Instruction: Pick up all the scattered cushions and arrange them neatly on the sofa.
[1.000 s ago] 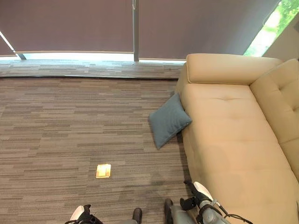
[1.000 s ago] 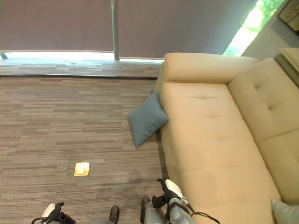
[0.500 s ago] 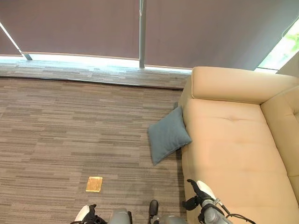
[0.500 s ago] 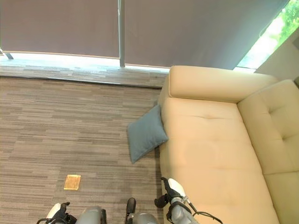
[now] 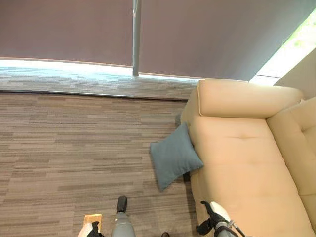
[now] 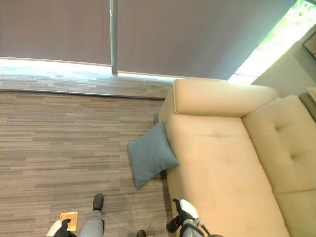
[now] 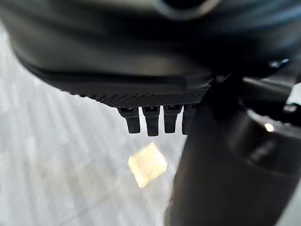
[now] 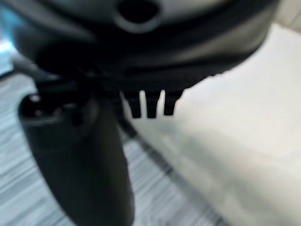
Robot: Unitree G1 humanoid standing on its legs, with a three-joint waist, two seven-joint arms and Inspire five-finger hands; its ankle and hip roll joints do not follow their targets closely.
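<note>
One blue-grey cushion (image 5: 175,155) lies on the carpet, tilted, its far corner leaning against the front of the beige sofa (image 5: 242,163). The sofa's seat is bare where I see it. My left hand (image 5: 89,230) hangs low at the near edge, well short of the cushion, fingers (image 7: 147,123) straight and holding nothing. My right hand (image 5: 213,222) hangs beside the sofa's front edge, nearer than the cushion, with its black thumb out and its fingers (image 8: 146,104) relaxed and empty.
A small brass floor plate (image 5: 92,218) is set in the striped carpet by my left hand. A raised ledge (image 5: 89,84) runs under the blinds at the back, with a grey post (image 5: 136,37) standing on it. Open carpet spreads left of the cushion.
The camera has moved: the whole scene has shifted, and the floor plate now sits at the near edge. The cushion lies where it was. Both hands hang as before.
</note>
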